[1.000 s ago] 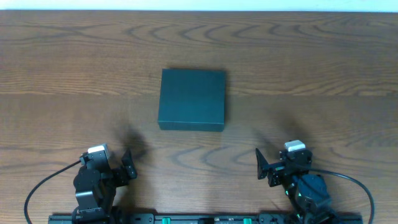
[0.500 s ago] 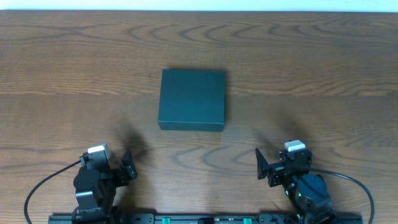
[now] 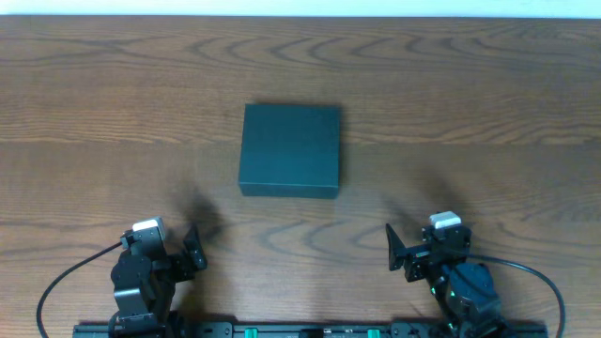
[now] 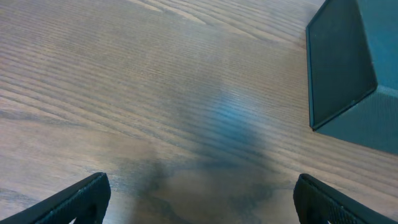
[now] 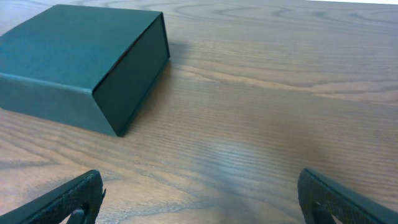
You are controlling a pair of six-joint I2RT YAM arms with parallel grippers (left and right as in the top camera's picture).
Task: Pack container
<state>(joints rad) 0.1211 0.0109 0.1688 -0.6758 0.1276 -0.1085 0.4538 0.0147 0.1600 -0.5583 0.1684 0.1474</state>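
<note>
Sitting at the lower left of the overhead view, the left gripper [image 3: 192, 252] has its jaws spread wide and empty. The closed container [image 3: 289, 148] lies mid-frame on the table [image 3: 488, 113], well above both grippers. At lower right, the right gripper [image 3: 402, 252] also gapes, holding nothing.

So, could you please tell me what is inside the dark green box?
The container is closed, so its inside is hidden in every view. Only its plain top and sides show, and nothing lies on top of it.
</note>
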